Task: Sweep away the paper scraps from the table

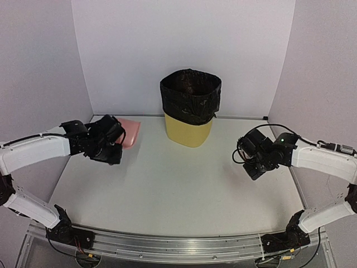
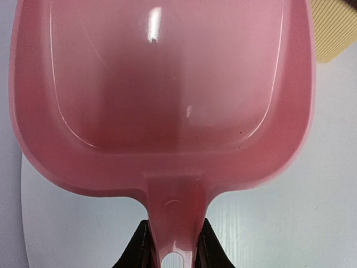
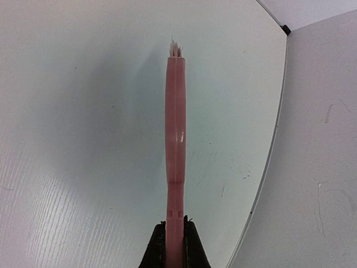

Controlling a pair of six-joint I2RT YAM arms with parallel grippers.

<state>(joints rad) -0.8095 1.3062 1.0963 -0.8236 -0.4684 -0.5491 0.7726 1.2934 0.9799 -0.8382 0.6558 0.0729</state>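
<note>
Left wrist view, left gripper [image 2: 174,248] pinching pink dustpan [image 2: 167,84] by its handle, right gripper [image 3: 174,245] clamped on pink brush [image 3: 175,139], both over white table [image 1: 167,190], yellow bin [image 1: 189,131] far centre

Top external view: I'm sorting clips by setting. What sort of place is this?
Probably a robot test booth: plain white walls around a white table, left arm and right arm mounted on a metal rail, a bag-lined yellow bin.
</note>
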